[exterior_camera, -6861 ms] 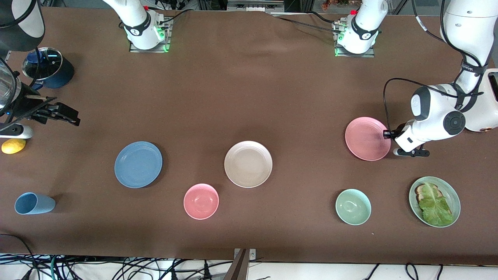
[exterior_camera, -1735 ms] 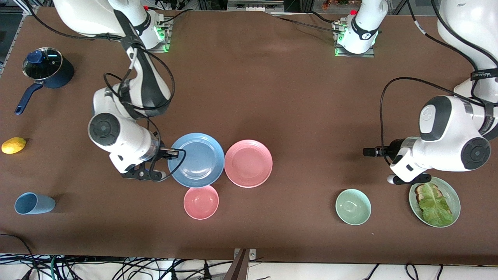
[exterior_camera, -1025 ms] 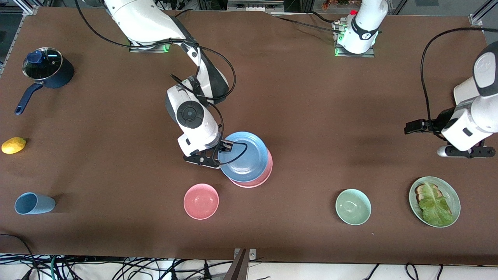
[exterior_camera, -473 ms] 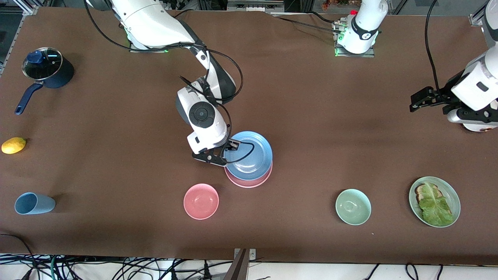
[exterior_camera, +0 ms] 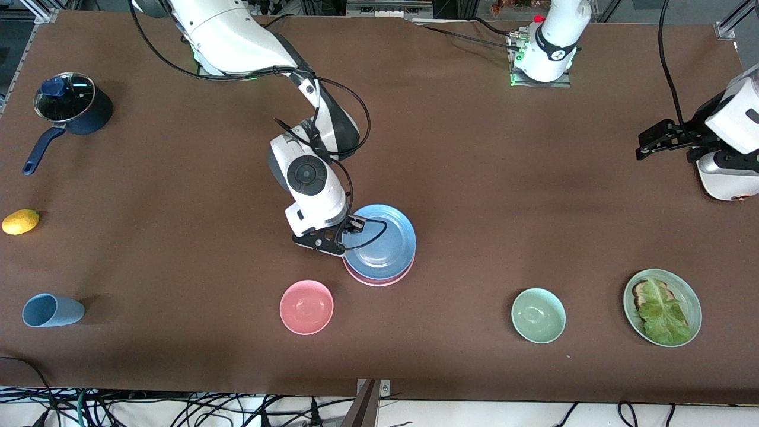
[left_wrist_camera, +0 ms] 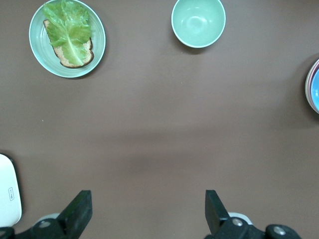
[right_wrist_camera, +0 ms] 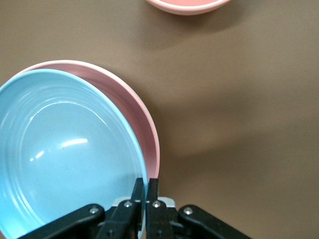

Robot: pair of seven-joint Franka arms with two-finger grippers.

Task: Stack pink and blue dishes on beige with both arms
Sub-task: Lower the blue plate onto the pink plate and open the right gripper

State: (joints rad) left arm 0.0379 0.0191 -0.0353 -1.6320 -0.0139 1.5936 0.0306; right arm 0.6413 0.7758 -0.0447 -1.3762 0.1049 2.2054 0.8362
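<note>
Two arms over the brown desk (exterior_camera: pixel 474 178). Blue plate (exterior_camera: pixel 382 243) pinched at its rim by the right gripper (exterior_camera: pixel 347 228), jaws clamped, sitting over the pink plate (exterior_camera: pixel 379 280) mid-desk. Left gripper (exterior_camera: pixel 652 142) hanging above the left arm's end, jaws wide apart, holding nothing.

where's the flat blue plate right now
The flat round blue plate sits mid-table over the pale pink plate, its rim pinched by the right gripper, just farther than the pink bowl.
</note>
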